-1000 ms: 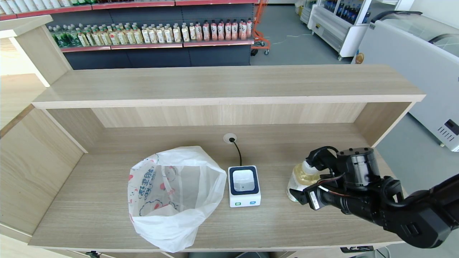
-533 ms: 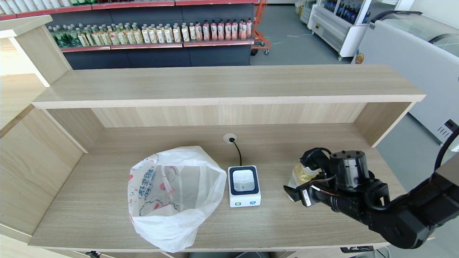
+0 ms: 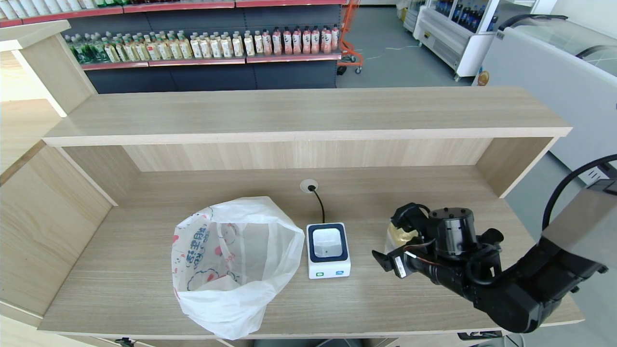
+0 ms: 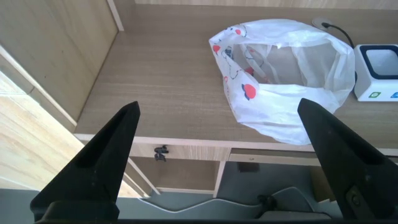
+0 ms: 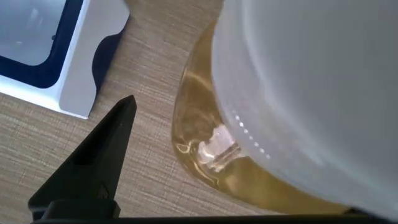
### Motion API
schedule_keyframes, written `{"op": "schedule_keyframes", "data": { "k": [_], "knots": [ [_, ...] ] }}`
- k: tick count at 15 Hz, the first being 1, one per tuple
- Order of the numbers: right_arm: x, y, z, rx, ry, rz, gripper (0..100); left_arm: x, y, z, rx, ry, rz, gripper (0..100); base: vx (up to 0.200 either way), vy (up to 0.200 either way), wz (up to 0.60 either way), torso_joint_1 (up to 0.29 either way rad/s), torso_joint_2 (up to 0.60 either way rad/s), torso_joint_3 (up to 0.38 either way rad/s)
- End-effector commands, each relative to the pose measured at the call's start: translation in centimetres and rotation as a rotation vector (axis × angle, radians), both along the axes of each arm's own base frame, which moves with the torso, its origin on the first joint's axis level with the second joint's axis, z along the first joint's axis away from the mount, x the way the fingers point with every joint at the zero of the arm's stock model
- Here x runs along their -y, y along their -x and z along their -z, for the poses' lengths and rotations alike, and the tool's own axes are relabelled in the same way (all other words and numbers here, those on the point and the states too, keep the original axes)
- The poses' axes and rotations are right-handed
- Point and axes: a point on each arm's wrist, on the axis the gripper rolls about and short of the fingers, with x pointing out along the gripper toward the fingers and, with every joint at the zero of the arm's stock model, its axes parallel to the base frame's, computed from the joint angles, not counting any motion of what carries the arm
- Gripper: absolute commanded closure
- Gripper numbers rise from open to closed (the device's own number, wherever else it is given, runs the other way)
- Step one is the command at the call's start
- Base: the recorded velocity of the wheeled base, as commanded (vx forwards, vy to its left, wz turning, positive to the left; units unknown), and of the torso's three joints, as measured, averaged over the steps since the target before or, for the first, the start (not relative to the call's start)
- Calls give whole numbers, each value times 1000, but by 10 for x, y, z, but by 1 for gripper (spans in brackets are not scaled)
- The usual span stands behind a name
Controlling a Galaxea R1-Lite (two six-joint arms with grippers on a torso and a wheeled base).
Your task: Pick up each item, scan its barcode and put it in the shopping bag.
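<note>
A bottle (image 3: 393,241) of yellowish liquid with a white cap stands on the wooden counter (image 3: 366,202), right of the white barcode scanner (image 3: 328,249). My right gripper (image 3: 396,237) is open and straddles the bottle, which is mostly hidden behind the wrist. In the right wrist view the bottle (image 5: 249,155) looms close, and one dark fingertip (image 5: 99,162) stands a little apart from it beside the scanner (image 5: 37,37). The white shopping bag (image 3: 231,260) stands open left of the scanner. My left gripper (image 4: 217,162) hangs open off the counter's front edge, near the bag (image 4: 280,81).
A raised ledge and a side wall (image 3: 308,120) enclose the counter at the back and on the left. The scanner's black cable (image 3: 318,202) runs to a grommet behind it. Bare wood lies left of the bag and in front of the scanner.
My right arm has slid left and a little toward the front, bringing its fingers further around the bottle. The bottle, scanner and bag have stayed put.
</note>
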Motion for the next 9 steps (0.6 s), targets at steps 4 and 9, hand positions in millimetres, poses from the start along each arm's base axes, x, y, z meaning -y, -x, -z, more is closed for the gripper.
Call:
{"op": "schedule_keyframes", "data": {
  "k": [4, 9],
  "knots": [
    [-11, -18, 13, 93, -37, -18, 100, 0, 0, 0, 1, 0, 0, 0, 0, 0, 0, 0, 0, 0],
    [-8, -16, 18, 89, -56, -56, 100, 0, 0, 0, 1, 0, 0, 0, 0, 0, 0, 0, 0, 0]
  ]
}}
